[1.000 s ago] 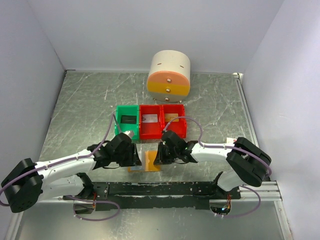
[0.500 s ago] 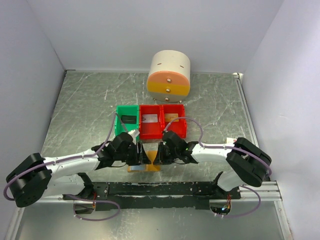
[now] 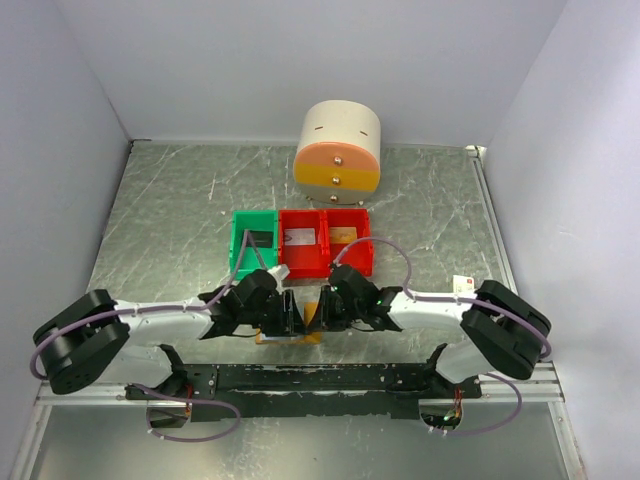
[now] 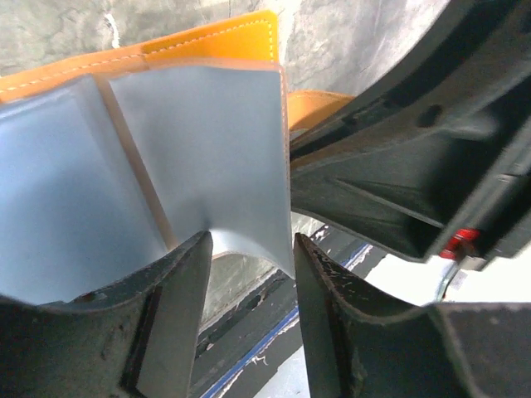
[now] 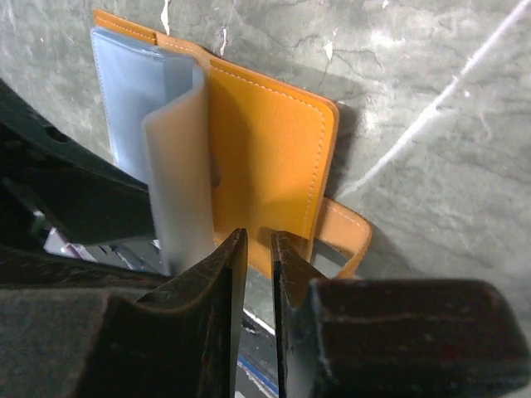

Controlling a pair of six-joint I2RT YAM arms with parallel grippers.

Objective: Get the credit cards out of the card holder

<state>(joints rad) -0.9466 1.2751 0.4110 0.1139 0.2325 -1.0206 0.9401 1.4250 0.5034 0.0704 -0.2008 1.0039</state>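
- Top view: shows the left gripper (image 3: 289, 313) and the right gripper (image 3: 320, 311) nose to nose over the card holder (image 3: 305, 335), which lies on the table (image 3: 160, 220) between the arm bases and the bins. Reads as the opening-up step: spreading the holder to reach its pockets, with no card drawn from it yet.
- Same view, counted: one holder, one green bin (image 3: 237, 240), two red bins (image 3: 302, 264), one round drawer unit (image 3: 338, 150). Shows one small flat item in each bin, too small to name as credit cards.
- Left wrist view: shows jaws standing apart, with the lower edge of a pale blue pocket leaf (image 4: 207, 141) lying in the gap, unclamped. Counts two blue leaves either side of a fold, one orange cover (image 4: 207, 37) behind them, and one strap (image 4: 319, 104). Shows no card edge.
- Right wrist view: shows jaws drawn almost together with only a slit left, tips at the near edge of the orange cover. Cannot tell a pinch from a mere press. Counts one leaf lying flat, one leaf standing up, one strap tab. No card in sight here either.
- Next move, as a judgement: calls for steadying the cover with the right gripper and working the left into a pocket mouth. Needs a fine pinch on a thin card edge without dragging the floppy plastic along.
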